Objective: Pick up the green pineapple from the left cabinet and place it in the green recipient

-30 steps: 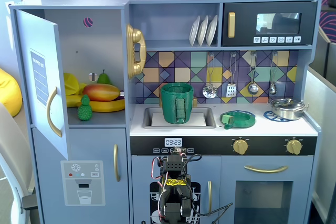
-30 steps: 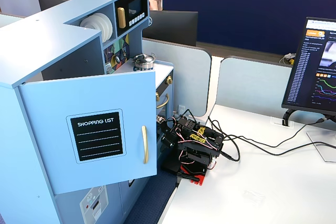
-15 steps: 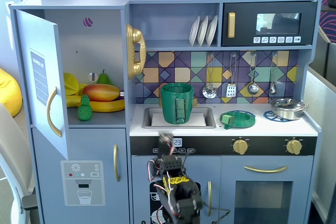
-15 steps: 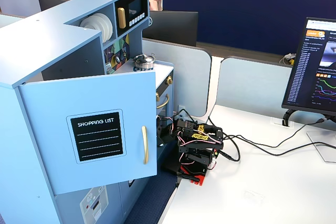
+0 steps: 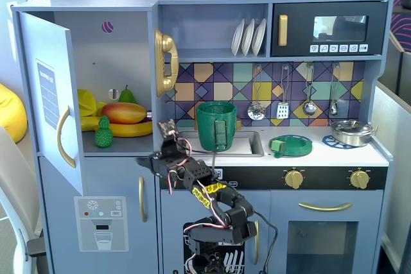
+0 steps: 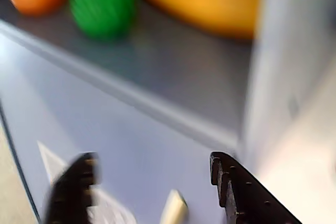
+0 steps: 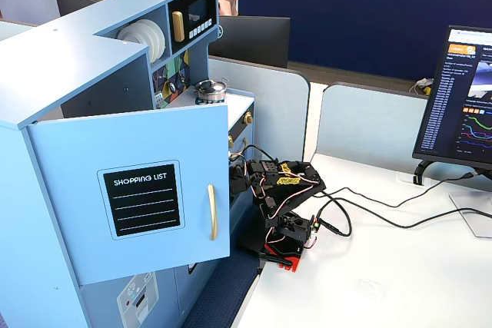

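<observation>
The green pineapple stands at the front left of the left cabinet's shelf, whose door is swung open. In the wrist view the pineapple is blurred at the top left, beyond the shelf edge. My gripper is open and empty, in front of the cabinet's lower right corner, just below the shelf and to the right of the pineapple. Its jaws stand wide apart in the wrist view. The green recipient stands upright in the sink, right of the gripper.
A mango, bananas and a pear lie behind the pineapple. A flat green dish and a metal pot are on the counter. In a fixed view, the open door hides the gripper's tip and the shelf.
</observation>
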Robot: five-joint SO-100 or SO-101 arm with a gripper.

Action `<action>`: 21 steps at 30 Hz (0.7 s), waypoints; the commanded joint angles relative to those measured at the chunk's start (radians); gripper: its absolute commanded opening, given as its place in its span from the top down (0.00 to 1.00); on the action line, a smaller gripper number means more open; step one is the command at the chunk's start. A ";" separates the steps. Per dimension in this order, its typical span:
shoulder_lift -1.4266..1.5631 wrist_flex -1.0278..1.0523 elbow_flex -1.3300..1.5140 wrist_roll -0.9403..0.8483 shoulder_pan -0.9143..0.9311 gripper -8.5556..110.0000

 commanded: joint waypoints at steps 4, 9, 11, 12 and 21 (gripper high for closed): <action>-0.164 -0.192 -0.166 -0.011 -0.081 0.64; -0.293 -0.258 -0.268 0.005 -0.118 0.63; -0.337 -0.307 -0.279 0.015 -0.120 0.63; -0.360 -0.327 -0.285 0.014 -0.118 0.63; -0.552 -0.428 -0.379 0.064 -0.075 0.59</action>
